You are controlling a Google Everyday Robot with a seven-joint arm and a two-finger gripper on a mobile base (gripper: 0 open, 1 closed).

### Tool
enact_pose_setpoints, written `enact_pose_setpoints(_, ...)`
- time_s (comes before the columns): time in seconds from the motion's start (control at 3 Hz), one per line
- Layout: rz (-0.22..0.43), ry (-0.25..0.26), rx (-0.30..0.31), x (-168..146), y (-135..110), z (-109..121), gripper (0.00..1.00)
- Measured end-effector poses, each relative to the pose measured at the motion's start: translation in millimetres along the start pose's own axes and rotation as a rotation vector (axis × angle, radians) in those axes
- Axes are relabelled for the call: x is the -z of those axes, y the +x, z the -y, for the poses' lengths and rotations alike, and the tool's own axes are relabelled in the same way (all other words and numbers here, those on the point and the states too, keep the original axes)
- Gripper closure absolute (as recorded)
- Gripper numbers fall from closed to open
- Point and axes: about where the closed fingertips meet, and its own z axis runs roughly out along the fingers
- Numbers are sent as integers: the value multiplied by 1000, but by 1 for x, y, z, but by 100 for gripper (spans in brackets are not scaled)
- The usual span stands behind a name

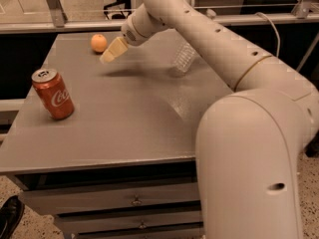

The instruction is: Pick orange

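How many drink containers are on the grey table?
2. A red can near the table's left edge, and a clear plastic bottle at the far side, partly hidden by the arm. The gripper hovers just right of the orange. The arm could hide more.

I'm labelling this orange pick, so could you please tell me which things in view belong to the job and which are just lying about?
Belong to the job:
orange, at the far left of the table
end effector, just right of the orange, not holding it

Just lying about:
Coca-Cola can, on the table's left side
clear plastic bottle, far right, partly hidden
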Motion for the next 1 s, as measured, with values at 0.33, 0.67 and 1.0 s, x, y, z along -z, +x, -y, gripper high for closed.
enact_pose_setpoints(0.33,36,1,-27,-24,-17,2,0)
enact_pose_setpoints(0.67,73,2,-36,-36,-34,-1,0)
enact_pose_setpoints(1.0,134,-8,-74,-50,-46,3,0)
